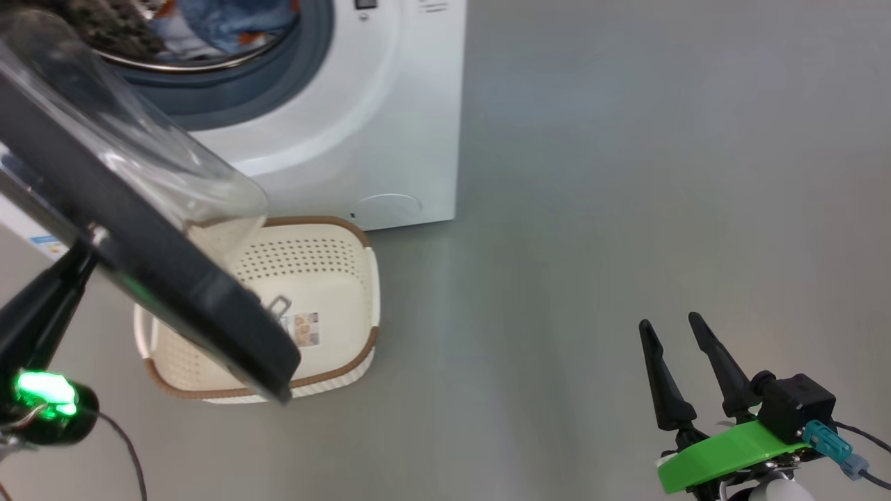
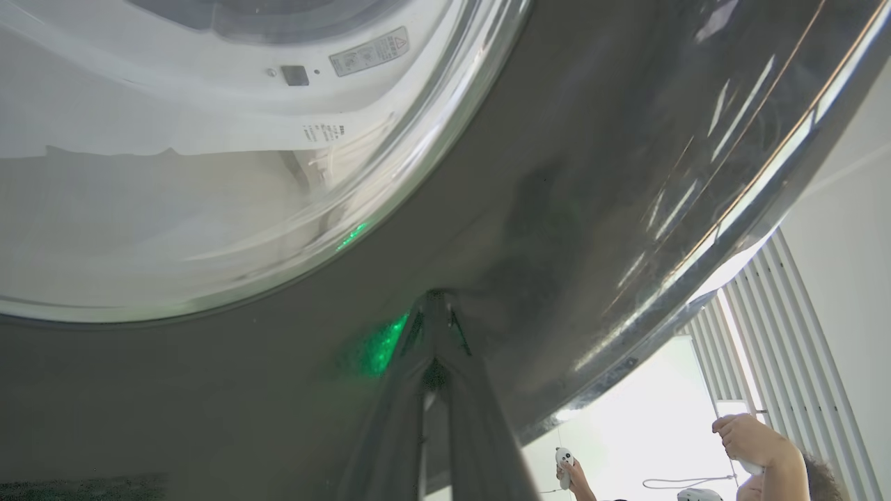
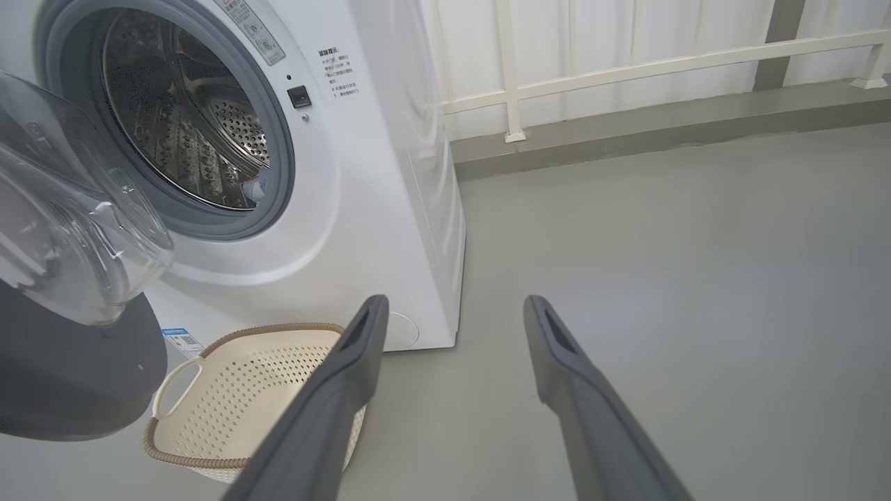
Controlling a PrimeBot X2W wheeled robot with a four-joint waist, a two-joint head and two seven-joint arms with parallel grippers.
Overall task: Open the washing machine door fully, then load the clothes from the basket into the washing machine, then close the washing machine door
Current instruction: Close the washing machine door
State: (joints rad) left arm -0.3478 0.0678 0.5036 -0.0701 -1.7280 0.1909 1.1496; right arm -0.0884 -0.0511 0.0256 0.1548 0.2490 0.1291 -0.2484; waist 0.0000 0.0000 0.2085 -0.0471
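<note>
The washing machine door stands swung out from the washing machine. Its wide black rim slants across the machine's front, and its clear glass bowl bulges back toward the round mouth. In the right wrist view the door hangs off the left side of the machine, with the grey-ringed mouth and the steel drum fully exposed beside it.

The clothes lie inside the machine's drum – light blue fabric with orange prints, and a pale piece beside it.

The basket sits on the grey floor just in front of the machine's base, below the mouth. The door's lower edge partly covers it from above. The paper label on its bottom shows bare.

The left gripper is on the door's outer side, away from the machine. Its two fingers are pressed together, and their tips touch the glossy black rim, as the left wrist view shows at. Nothing is held between them. A green light glows at its wrist.

The right gripper hangs well off to the machine's right, above bare floor. Its fingers are spread wide and hold nothing – the right wrist view looks between them at the floor beside the machine.

Past the door's edge in the left wrist view, a person's hand holds a controller.
</note>
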